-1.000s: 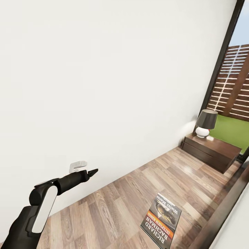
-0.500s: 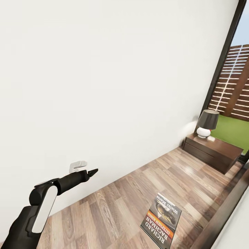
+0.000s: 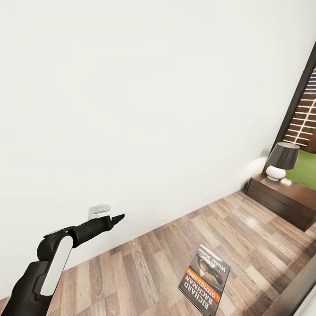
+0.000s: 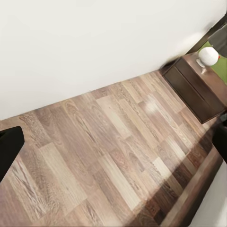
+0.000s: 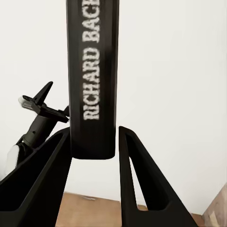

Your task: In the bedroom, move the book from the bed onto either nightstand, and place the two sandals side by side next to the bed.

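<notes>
Here, the right gripper (image 5: 94, 146) has the book (image 3: 204, 279) between its two black fingers (image 5: 137, 189). In the right wrist view the dark spine, lettered "RICHARD BACH...", runs straight out from the finger gap, flush against one finger and with a visible gap to the other. In the head view the book hangs above the wood-plank floor (image 3: 145, 267), cover up, with the orange band showing.

The left gripper (image 3: 115, 218) is held out toward the white wall (image 3: 153, 96), level and well apart from the book. Its fingertips come to a narrow point in the head view, while its wrist view shows dark finger edges at opposite sides; whether it is spread or closed cannot be told.

Beyond the book, against the wall, stands the nightstand (image 3: 285, 197) with a dark-shaded lamp (image 3: 281, 160) on top. The dark window frame (image 3: 298, 101) rises behind it.
</notes>
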